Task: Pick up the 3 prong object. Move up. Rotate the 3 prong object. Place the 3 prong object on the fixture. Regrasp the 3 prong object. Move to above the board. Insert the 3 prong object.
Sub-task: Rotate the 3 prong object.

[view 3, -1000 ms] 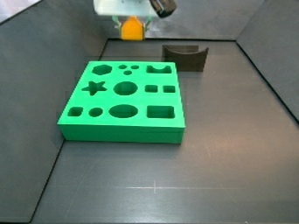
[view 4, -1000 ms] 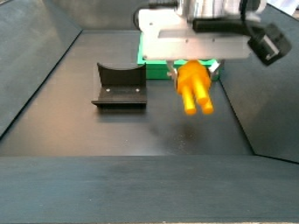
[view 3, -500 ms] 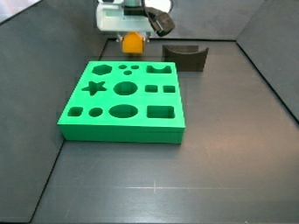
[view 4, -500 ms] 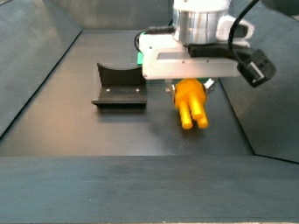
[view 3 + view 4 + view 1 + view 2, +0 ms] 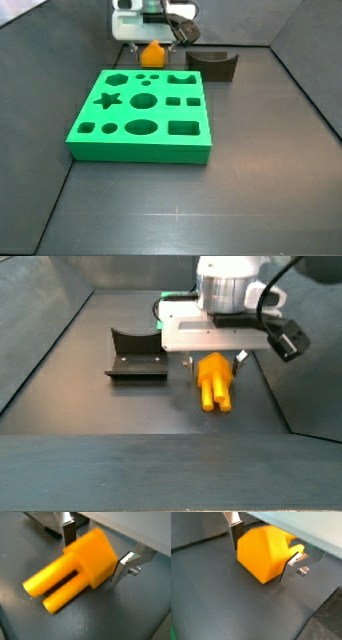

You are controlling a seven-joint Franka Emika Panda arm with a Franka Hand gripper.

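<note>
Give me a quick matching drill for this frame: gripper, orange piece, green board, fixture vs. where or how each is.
Things:
1. gripper
2. orange piece
3. green board
4. fixture

States:
A. flat on the floor, holes unfilled
B. held between the jaws, prongs pointing away from the gripper
C. on the floor with nothing in its notch
D. above the floor between board and fixture, shut on a piece

Pairs: 1-D, 2-B, 3-A, 4-C

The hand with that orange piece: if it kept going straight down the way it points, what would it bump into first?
Probably the bare dark floor. The hand holds the 3 prong object beside the fixture and off the board, though depth is hard to judge.
</note>
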